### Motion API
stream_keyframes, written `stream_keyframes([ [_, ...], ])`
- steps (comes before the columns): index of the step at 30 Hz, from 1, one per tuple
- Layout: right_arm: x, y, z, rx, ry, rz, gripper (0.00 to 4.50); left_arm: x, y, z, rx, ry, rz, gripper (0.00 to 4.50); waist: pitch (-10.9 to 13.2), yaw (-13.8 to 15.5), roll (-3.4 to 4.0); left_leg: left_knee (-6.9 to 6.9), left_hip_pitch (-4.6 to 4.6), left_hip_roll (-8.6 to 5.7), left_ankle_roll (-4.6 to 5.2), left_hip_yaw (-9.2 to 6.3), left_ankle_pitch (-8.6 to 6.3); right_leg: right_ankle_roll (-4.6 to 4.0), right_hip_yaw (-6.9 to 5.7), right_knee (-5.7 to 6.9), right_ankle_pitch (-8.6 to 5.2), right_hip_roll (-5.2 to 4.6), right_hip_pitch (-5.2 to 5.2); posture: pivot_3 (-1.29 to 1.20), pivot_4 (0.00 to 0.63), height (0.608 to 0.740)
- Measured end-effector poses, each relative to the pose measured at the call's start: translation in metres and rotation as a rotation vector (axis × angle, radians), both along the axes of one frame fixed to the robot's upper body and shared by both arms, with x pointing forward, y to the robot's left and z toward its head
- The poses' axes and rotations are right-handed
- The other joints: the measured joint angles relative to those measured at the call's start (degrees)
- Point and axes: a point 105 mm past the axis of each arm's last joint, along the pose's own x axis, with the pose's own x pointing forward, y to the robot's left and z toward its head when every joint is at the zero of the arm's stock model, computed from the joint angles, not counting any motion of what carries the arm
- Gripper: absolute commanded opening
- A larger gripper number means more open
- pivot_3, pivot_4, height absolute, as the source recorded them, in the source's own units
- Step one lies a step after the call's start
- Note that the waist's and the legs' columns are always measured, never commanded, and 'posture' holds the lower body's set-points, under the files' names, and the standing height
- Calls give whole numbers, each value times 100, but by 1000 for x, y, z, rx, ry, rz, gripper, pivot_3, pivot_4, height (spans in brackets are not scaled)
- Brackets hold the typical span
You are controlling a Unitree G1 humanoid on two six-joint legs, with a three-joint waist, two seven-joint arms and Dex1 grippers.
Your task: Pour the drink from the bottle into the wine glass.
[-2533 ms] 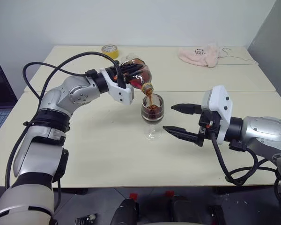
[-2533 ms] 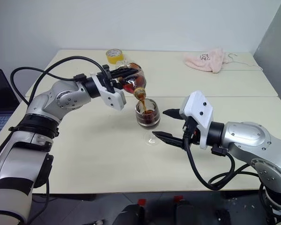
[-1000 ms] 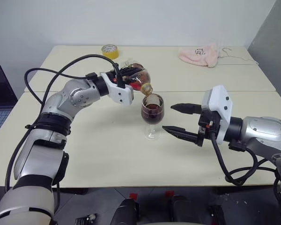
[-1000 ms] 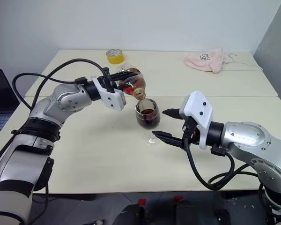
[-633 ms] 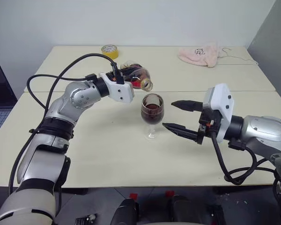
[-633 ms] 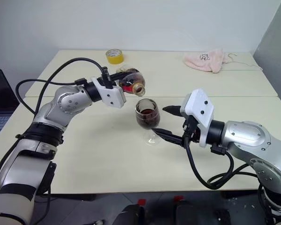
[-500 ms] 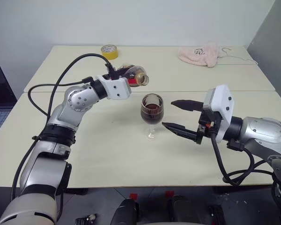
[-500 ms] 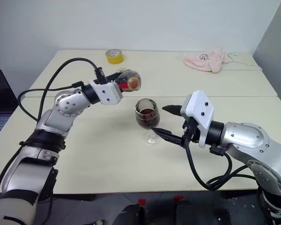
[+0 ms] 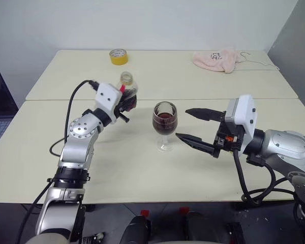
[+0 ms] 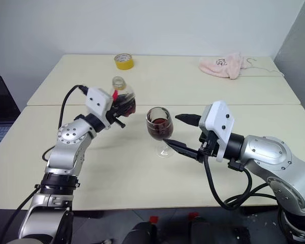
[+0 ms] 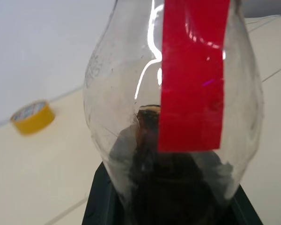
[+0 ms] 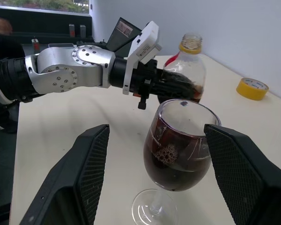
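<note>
My left gripper (image 10: pixel 121 108) is clamped on the lower body of the bottle (image 10: pixel 121 97), with the fingers closed round it. The bottle stands upright in that grip, held above the table (image 9: pixel 142 168), its open mouth upward; no cap is on the neck. A red label (image 11: pixel 193 75) runs down its side. A small amount of dark drink (image 12: pixel 189 91) sits in the bottom of the bottle, behind my fingers.

My right gripper (image 9: pixel 193 127) is spread wide and holds nothing. Its two black fingers point toward the wine glass (image 9: pixel 164 125), one level with the bowl and one lower, near the stem. The lower fingertip does not touch the stem.

The wine glass stands upright on its foot on the table, between my two grippers and apart from the bottle. Its bowl is roughly half full of the dark drink, with some foam on the surface.

At the far side of the table lies a yellow tape roll (image 9: pixel 118 56), and toward the far right corner a pink cloth (image 9: pixel 216 59). Both are well apart from the glass and the bottle.
</note>
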Motion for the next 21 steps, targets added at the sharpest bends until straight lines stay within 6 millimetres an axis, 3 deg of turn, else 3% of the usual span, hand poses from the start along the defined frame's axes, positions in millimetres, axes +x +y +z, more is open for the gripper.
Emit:
stream_keyframes([
  [5, -3, 1, -1, 6, 12, 32, 3461, -5, 15, -14, -116, 73, 95, 793, -1, 27, 0, 1, 2, -1, 0, 1, 0, 0, 1, -6, 0, -2, 5, 0, 150, 740],
  [10, -5, 3, -1, 15, 14, 48, 3461, -12, 19, -42, -160, 162, 141, 793, -1, 49, -1, 0, 3, -1, -1, 2, 0, 0, 2, -8, 0, -3, 5, 0, 150, 740],
  [21, -11, 6, -2, 28, 56, 111, 3461, -18, 30, -56, -196, 171, 252, 793, -2, 121, -2, -2, 5, -1, 0, 10, 0, 0, 7, -13, 0, -4, 7, 0, 150, 740],
])
